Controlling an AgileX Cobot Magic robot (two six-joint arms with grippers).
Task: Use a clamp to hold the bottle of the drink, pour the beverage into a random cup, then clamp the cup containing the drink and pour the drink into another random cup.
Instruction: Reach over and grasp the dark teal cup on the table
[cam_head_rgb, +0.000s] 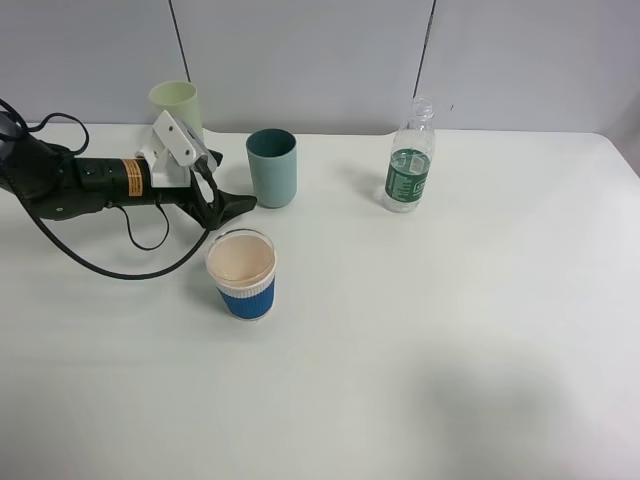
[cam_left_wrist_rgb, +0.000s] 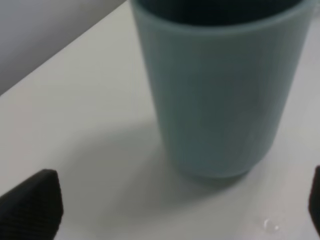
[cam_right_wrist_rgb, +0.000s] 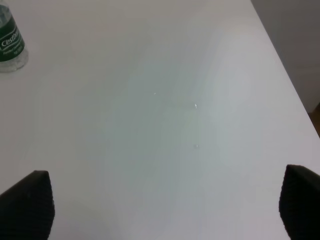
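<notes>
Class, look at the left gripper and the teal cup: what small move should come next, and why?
Probably ease the left gripper forward so its open fingers flank the teal cup. The tips sit just short of the upright cup, with nothing gripped.

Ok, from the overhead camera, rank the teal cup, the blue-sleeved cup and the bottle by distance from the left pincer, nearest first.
1. Teal cup, right at the left pincer tips.
2. Blue-sleeved cup, just below it in view.
3. Bottle, far right.
</notes>
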